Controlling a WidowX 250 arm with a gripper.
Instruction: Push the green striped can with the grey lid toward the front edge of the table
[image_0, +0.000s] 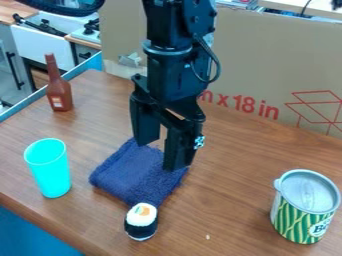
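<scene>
My hand hangs over the dark blue cloth, empty, fingers spread; can't tell if they touch it. Sushi toy on my camera side, by the cloth's corner. Cyan cup and brown bottle off one side of me, green-striped can off the other, all upright on the wooden surface.

"How bright is your tabletop?"

"Bright and fairly even; you get only soft, faint shadows."

"Any glare for you to watch?"

"A pale sheen lies on the can's upturned lid, as if lit from above. You'll see the cup glow almost flat, while your black hand is dark, its surface detail muted."
</scene>
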